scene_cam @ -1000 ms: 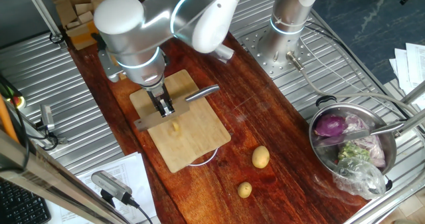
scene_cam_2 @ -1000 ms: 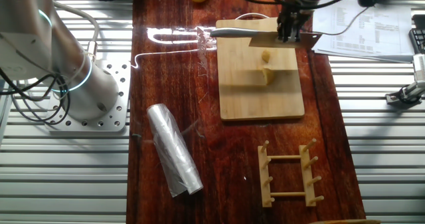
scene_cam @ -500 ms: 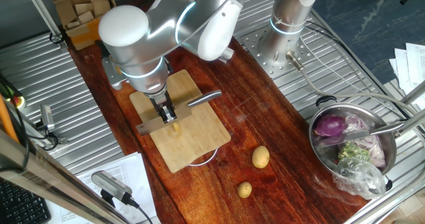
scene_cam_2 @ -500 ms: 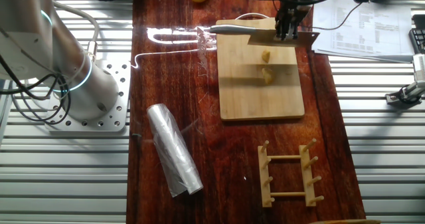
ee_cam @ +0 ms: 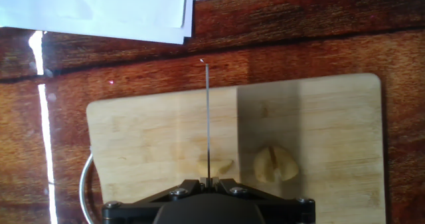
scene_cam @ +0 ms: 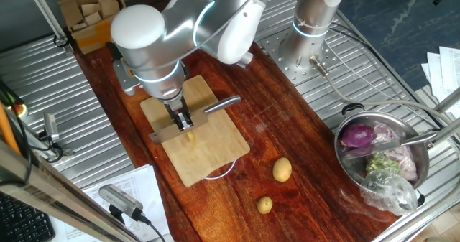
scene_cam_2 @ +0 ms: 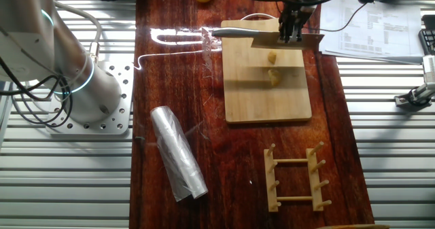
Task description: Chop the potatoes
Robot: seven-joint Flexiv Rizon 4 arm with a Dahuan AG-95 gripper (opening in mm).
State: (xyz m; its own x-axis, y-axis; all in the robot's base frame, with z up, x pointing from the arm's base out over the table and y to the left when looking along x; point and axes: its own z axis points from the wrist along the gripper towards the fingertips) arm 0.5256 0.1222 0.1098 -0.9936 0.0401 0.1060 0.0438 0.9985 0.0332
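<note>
My gripper (scene_cam: 183, 120) is shut on the spine of a steel cleaver (scene_cam: 167, 132), whose handle (scene_cam: 223, 104) points away to the side. It holds the blade over the bamboo cutting board (scene_cam: 208, 156). In the hand view the blade (ee_cam: 207, 117) is edge-on and runs over the left one of two pale-yellow potato chunks (ee_cam: 214, 165); the other chunk (ee_cam: 275, 164) lies to its right. Whether the blade touches the chunk is unclear. The other fixed view shows the gripper (scene_cam_2: 291, 33) and both chunks (scene_cam_2: 272, 56) (scene_cam_2: 274, 77) on the board (scene_cam_2: 268, 100).
Two whole potatoes (scene_cam: 282, 169) (scene_cam: 264, 205) lie on the wooden table beside the board. A steel pot (scene_cam: 381, 156) of vegetables stands at the right. A wooden rack (scene_cam_2: 296, 178), a plastic roll (scene_cam_2: 178, 154) and papers (scene_cam_2: 367, 25) surround the board.
My gripper has barely moved the cleaver, and the blade still lines up over one chunk. The chunks have not moved.
</note>
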